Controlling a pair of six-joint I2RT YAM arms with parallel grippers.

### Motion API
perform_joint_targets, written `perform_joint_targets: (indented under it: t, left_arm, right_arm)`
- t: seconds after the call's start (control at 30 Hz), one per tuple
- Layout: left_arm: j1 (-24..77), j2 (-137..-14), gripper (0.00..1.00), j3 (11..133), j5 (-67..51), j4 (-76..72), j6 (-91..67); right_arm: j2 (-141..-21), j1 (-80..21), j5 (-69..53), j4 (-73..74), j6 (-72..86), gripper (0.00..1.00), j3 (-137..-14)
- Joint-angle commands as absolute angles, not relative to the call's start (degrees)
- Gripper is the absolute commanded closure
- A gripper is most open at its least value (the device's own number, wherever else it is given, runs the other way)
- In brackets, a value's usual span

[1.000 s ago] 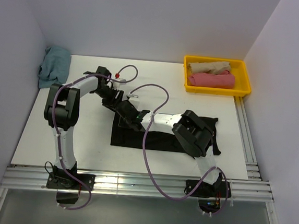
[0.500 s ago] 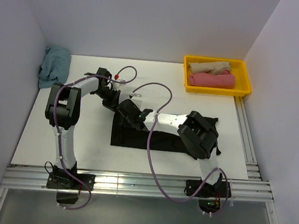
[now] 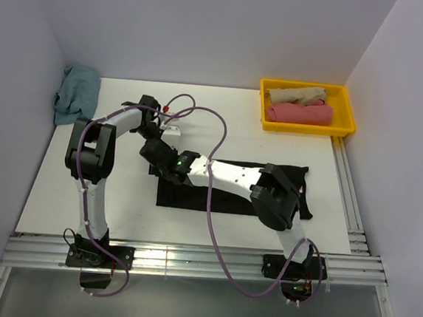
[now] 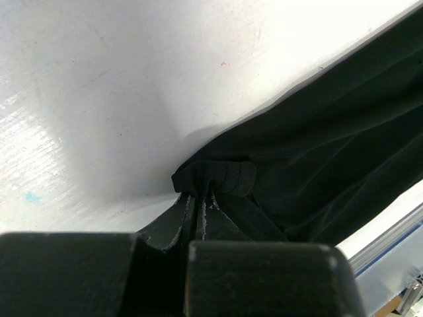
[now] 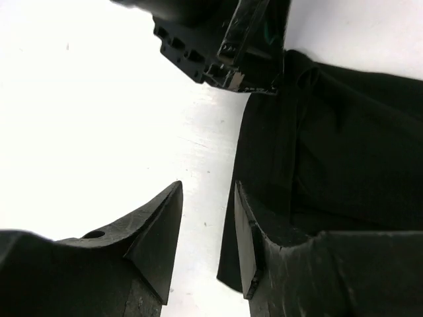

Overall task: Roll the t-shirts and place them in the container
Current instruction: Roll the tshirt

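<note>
A large black t-shirt [image 3: 182, 198] lies flat across the middle of the table. My left gripper [image 4: 201, 198] is shut on a bunched fold at the shirt's far-left corner [image 4: 215, 178]; from above, that gripper [image 3: 154, 143] sits at the same corner. My right gripper [image 5: 208, 191] stands open right beside it. Bare white table shows between its fingers, and its right finger [image 5: 246, 244] is over the shirt's edge [image 5: 264, 165]. In the top view the right gripper [image 3: 155, 164] reaches far left across the shirt.
A yellow bin [image 3: 307, 85] at the back right holds a rolled beige shirt [image 3: 295, 95] and a rolled pink shirt [image 3: 298, 113]. A dusty-blue shirt [image 3: 76, 95] lies crumpled in the back left corner. Purple cables loop over the arms. Walls close in on three sides.
My left gripper has closed on the shirt's corner. My right gripper has opened and slid left toward that corner, its arm stretching further across the shirt.
</note>
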State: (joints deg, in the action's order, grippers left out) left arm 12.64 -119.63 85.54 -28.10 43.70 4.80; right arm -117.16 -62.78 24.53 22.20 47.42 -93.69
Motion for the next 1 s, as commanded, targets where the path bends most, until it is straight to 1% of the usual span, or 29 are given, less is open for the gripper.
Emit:
perform_joint_targets:
  t: [0.0,0.27,0.4,0.67,0.87,0.97]
  left_arm:
    - [13.1,-117.3,1.0,87.5,-25.2,45.1,4.3]
    - [13.5,-117.1,1.0,87.9,-24.8,45.8,4.4]
    - [13.7,-117.2,1.0,88.2,-24.7,45.9,4.2]
    - [13.9,-117.4,1.0,88.6,-24.7,46.3,4.5]
    - [13.9,-117.3,1.0,88.8,-24.7,46.7,4.7]
    - [13.9,-117.2,0.99,88.9,-24.4,46.8,4.7]
  right_arm:
    - [-120.9,-62.6,26.2,24.9,47.0,0.56,-96.0]
    - [-126.6,-62.6,27.9,30.6,47.0,0.55,-102.2]
    - [-127.6,-62.9,27.1,30.7,46.6,0.5,-102.4]
    - [-130.1,-63.1,24.7,32.1,46.2,0.43,-104.1]
    - [-133.2,-63.1,23.5,35.9,46.7,0.43,-107.8]
    - [-134.9,-63.2,23.5,38.4,47.6,0.46,-109.3]
